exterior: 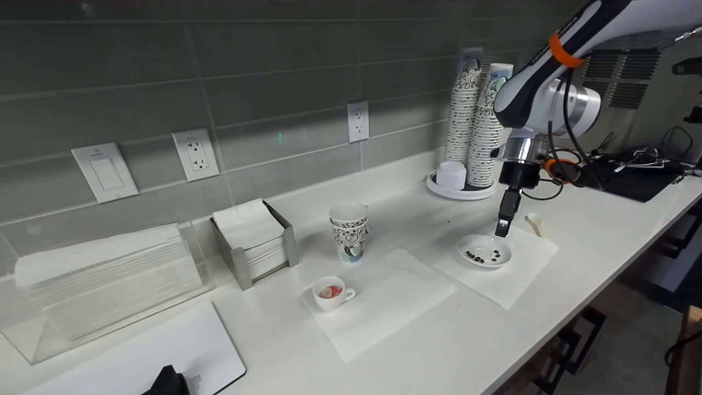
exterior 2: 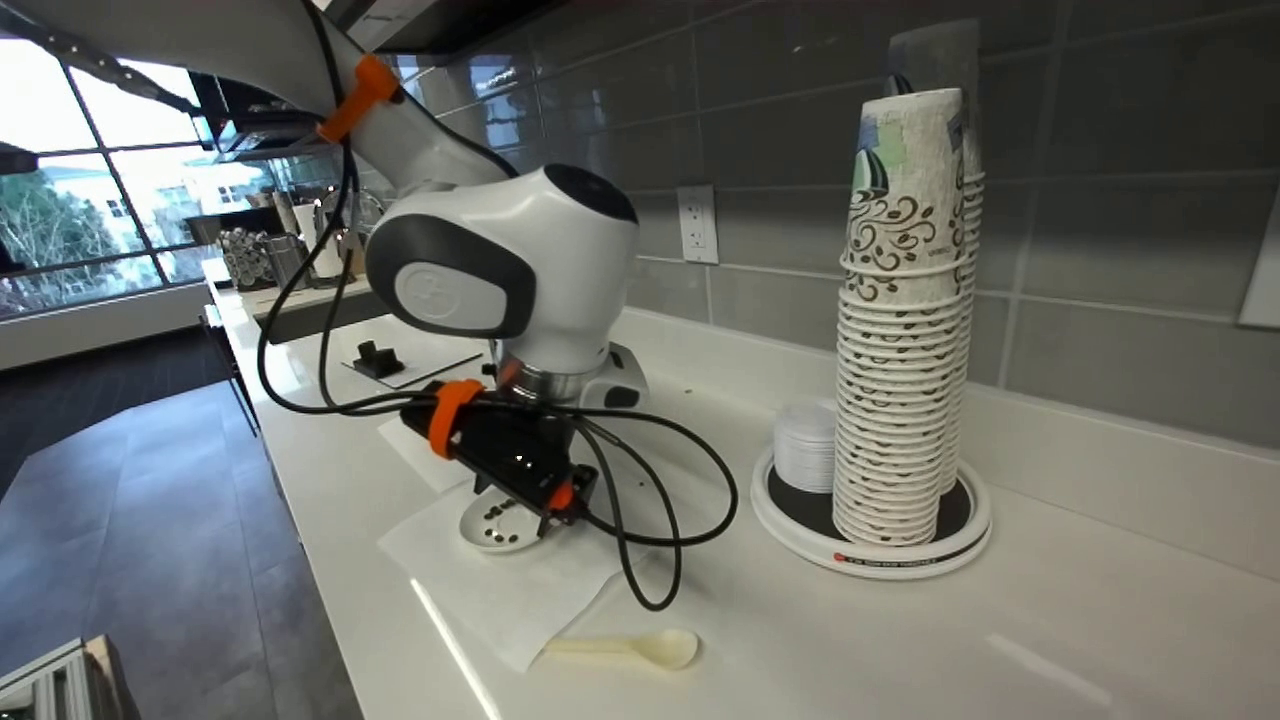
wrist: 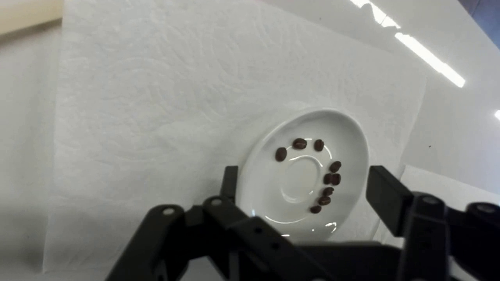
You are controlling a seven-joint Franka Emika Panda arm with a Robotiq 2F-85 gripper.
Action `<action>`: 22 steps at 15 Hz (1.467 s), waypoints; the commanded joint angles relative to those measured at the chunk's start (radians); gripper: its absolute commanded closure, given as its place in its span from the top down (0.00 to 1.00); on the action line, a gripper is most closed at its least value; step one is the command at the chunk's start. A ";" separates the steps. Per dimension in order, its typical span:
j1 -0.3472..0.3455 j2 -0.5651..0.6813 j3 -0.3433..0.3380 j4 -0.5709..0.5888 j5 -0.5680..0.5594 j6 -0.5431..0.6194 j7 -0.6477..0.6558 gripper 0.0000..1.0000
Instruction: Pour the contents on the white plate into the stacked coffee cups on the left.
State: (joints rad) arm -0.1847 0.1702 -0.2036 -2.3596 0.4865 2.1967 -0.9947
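End effector: parted, holding nothing I see.
White plate: close by, on paper towel, beans aboard.
Stacked cups: upright, well apart from beans.
Pour: not begun, I judge; grasp, carry, tip remain.
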 commanded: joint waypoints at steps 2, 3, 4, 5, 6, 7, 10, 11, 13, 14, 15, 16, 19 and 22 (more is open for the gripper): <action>-0.050 0.052 0.041 0.051 0.047 -0.009 -0.030 0.73; -0.058 0.057 0.045 0.057 0.054 -0.011 -0.030 0.64; -0.065 0.064 0.049 0.065 0.060 -0.021 -0.034 0.67; -0.070 0.068 0.052 0.069 0.062 -0.021 -0.032 0.64; -0.076 0.073 0.055 0.074 0.064 -0.024 -0.033 0.58; -0.081 0.078 0.058 0.079 0.065 -0.024 -0.033 0.60; -0.093 0.096 0.065 0.095 0.067 -0.032 -0.027 0.53; -0.097 0.104 0.067 0.102 0.070 -0.031 -0.027 0.50; -0.105 0.119 0.072 0.115 0.082 -0.032 -0.027 0.50; -0.108 0.124 0.075 0.119 0.090 -0.025 -0.027 0.50; -0.111 0.130 0.077 0.124 0.095 -0.023 -0.024 0.49; -0.115 0.134 0.080 0.131 0.102 -0.025 -0.024 0.49; -0.123 0.148 0.085 0.148 0.112 -0.033 -0.020 0.48; -0.126 0.169 0.087 0.165 0.104 -0.052 -0.003 0.52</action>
State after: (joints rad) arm -0.2903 0.3075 -0.1337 -2.2314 0.5698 2.1810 -1.0016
